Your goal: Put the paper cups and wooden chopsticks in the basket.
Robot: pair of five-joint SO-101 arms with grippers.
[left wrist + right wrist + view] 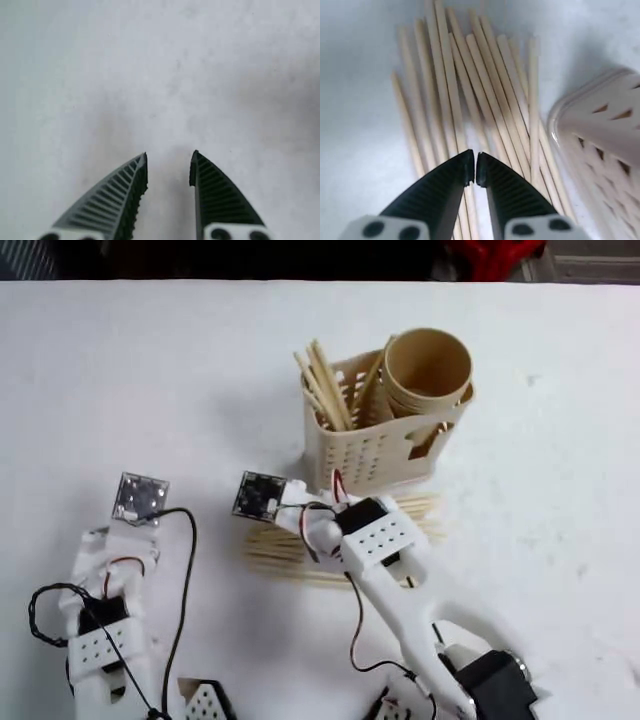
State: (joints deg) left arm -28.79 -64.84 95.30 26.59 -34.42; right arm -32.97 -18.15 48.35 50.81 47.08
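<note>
A cream perforated basket (375,445) stands upright mid-table, and its wall (600,145) shows in the right wrist view. Stacked paper cups (428,365) sit in its right part. Several wooden chopsticks (325,390) stand in its left part. More chopsticks (285,555) lie flat on the table in front of the basket, fanned out (470,90). My right gripper (474,167) hangs shut just over this pile, tips above one stick; I cannot tell if it pinches it. My left gripper (169,161) is open over bare table, holding nothing.
The right arm (385,545) lies across the loose chopsticks, close to the basket's front wall. The left arm (105,630) stays at the near left with a black cable (185,580) looping beside it. White tabletop (150,380) stretches left and behind.
</note>
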